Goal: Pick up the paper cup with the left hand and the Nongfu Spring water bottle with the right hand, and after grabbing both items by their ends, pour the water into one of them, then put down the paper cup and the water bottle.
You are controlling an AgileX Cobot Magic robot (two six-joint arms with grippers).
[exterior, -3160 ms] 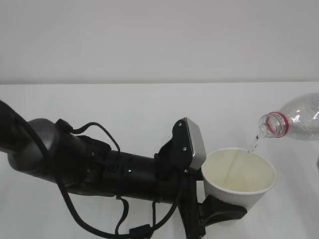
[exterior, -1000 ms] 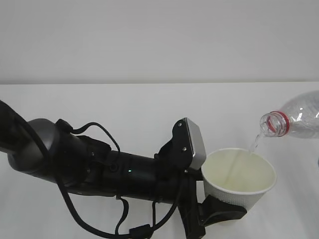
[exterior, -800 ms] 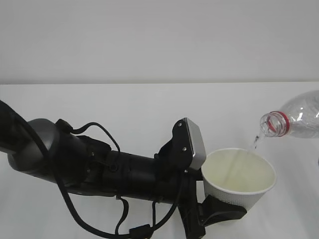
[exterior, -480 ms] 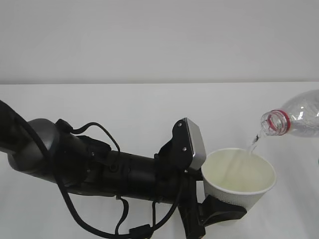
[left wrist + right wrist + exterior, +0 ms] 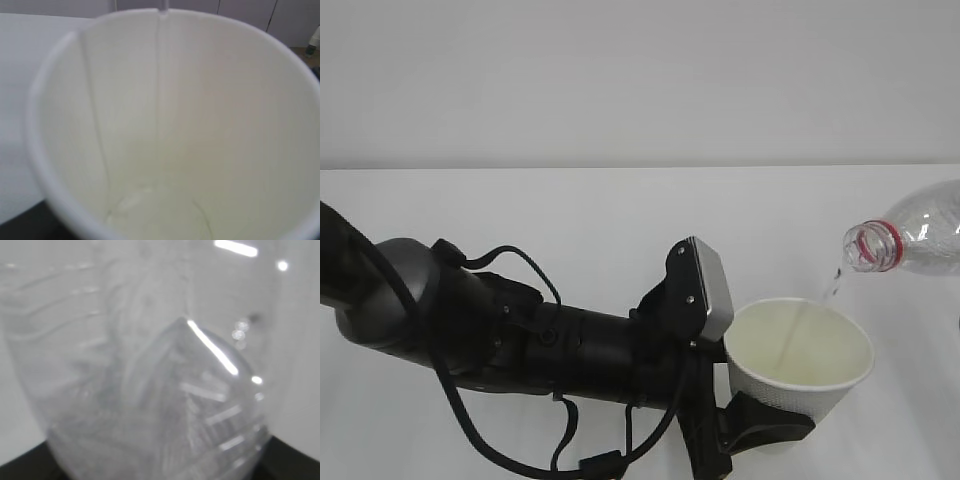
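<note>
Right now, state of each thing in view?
paper cup: upright, held by the left hand, a little water pooled at the bottom.
Nongfu Spring water bottle: uncapped, tipped mouth-down above the cup, thin stream falling in.
right hand: out of the exterior view; bottle fills its wrist view.

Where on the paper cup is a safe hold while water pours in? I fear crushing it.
Low on the wall of the paper cup, from the side, as the left gripper holds it: the base is stiffest, and the open mouth stays clear for the water from the bottle.
</note>
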